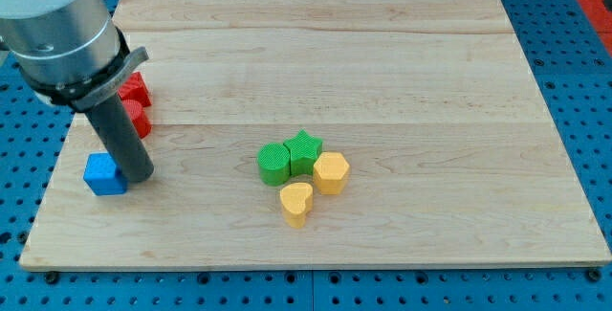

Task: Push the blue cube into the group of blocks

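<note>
The blue cube (103, 174) sits near the board's left edge, toward the view's bottom. My tip (137, 177) rests on the board right beside the cube's right side, touching or nearly touching it. The group of blocks lies near the board's middle: a green cylinder (273, 163), a green star (304, 149), a yellow hexagon (331, 171) and a yellow heart (296, 202), all close together. The group is well to the right of the cube and my tip.
Two red blocks (135, 104) sit at the left edge, partly hidden behind my rod and the arm's grey body (57, 29). The wooden board (430, 81) lies on a blue pegboard surface.
</note>
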Motion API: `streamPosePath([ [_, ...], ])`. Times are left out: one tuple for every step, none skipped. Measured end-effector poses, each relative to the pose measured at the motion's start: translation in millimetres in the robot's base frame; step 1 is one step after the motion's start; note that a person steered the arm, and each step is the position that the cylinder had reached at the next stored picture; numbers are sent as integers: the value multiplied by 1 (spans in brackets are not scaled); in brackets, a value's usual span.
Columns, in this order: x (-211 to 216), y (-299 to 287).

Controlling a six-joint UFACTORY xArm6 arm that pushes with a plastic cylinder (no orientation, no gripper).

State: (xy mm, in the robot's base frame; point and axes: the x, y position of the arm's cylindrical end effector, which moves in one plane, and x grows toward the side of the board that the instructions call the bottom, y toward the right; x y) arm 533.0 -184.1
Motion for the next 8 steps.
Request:
streamPosePath([
  [28,-16],
  [-7,-38],
  [-41,-30],
  [-44,-24],
  [-20,-36],
  [-12,-41],
  [-12,-38],
  [-12,-39],
])
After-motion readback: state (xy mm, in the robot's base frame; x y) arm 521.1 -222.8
